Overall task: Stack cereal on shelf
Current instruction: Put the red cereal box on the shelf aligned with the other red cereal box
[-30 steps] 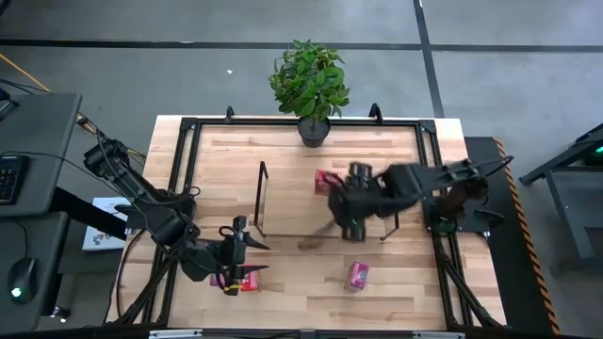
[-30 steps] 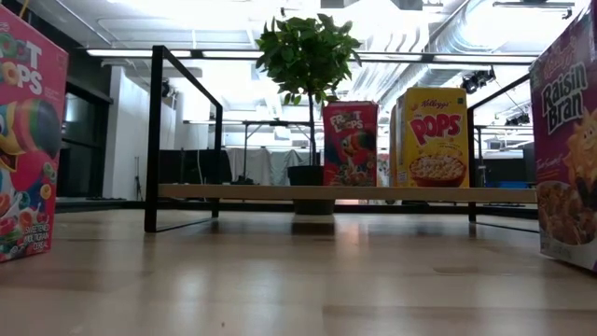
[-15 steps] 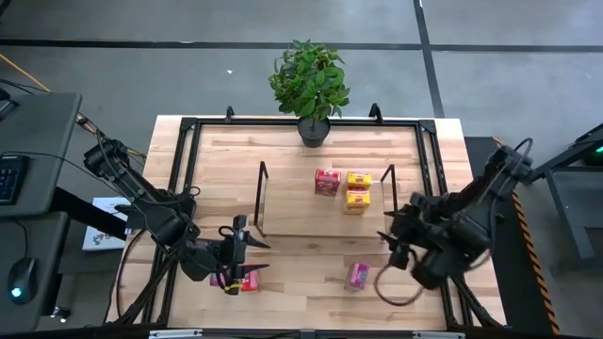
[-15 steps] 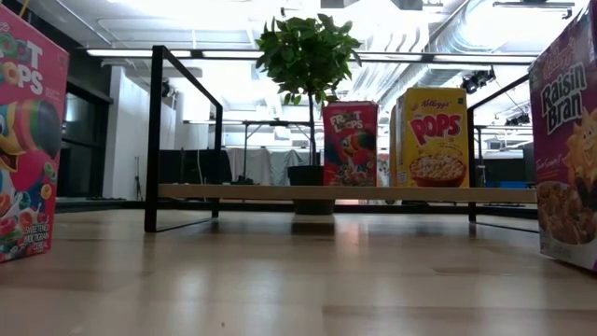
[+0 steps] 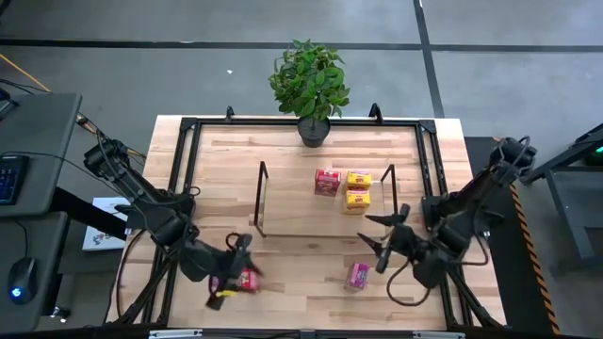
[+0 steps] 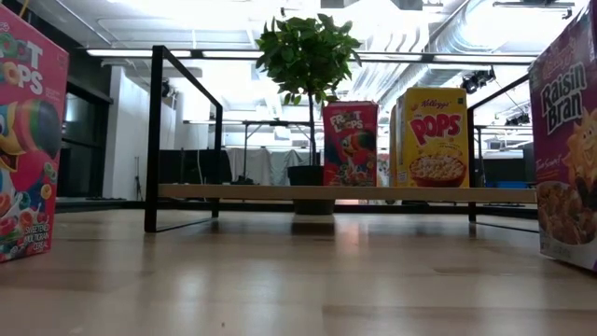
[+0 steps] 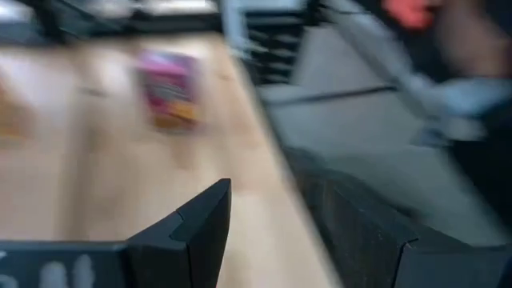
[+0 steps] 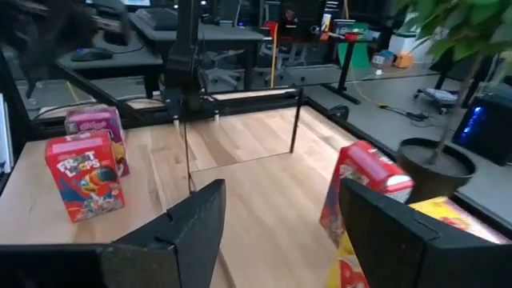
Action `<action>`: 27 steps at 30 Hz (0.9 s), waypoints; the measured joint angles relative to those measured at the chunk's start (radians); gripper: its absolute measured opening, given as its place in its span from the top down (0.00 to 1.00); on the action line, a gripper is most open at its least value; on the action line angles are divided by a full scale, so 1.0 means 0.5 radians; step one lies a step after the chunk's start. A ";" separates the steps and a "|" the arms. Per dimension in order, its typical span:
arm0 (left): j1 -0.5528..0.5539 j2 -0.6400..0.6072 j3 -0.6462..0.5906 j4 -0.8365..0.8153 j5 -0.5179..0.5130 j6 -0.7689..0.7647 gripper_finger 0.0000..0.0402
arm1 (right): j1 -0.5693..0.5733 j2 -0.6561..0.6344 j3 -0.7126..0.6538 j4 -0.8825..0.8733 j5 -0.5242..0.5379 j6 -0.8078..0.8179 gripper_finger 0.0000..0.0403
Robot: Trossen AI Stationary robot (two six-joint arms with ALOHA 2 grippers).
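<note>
The shelf (image 5: 292, 212) holds a red cereal box (image 5: 327, 182) and two yellow boxes (image 5: 357, 188), standing upright near its right end; they also show in the low view (image 6: 350, 145) (image 6: 434, 137). A pink box (image 5: 358, 275) stands on the table near the front. A red box (image 5: 250, 281) and a pink one stand at the front left, also in the right wrist view (image 8: 84, 176). My left gripper (image 5: 234, 268) (image 7: 272, 200) hovers by that pair, open and empty. My right gripper (image 5: 375, 240) (image 8: 282, 200) is open and empty, off the shelf's right end, pointing left.
A potted plant (image 5: 311, 85) stands at the table's far edge behind the shelf. A black frame (image 5: 188, 141) runs along the table's edges. Bare wood lies between the shelf's left upright (image 5: 261, 198) and the boxes on it.
My right gripper has drawn back from over the shelf toward the table's right and near edge, then swung to point left; the two yellow boxes it covered now show on the shelf. My left gripper has turned about over the front-left boxes.
</note>
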 joint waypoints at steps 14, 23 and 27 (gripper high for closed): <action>-0.210 0.000 0.001 -0.171 0.209 0.768 0.52 | -0.264 0.000 -0.148 0.395 -0.517 -0.134 0.41; -0.203 0.000 0.001 -0.224 -0.085 0.477 0.52 | -0.308 0.000 -0.148 0.395 -0.592 -0.134 0.41; -0.197 -0.002 0.058 -0.271 -0.141 0.062 0.52 | -0.308 0.000 -0.148 0.396 -0.598 -0.130 0.41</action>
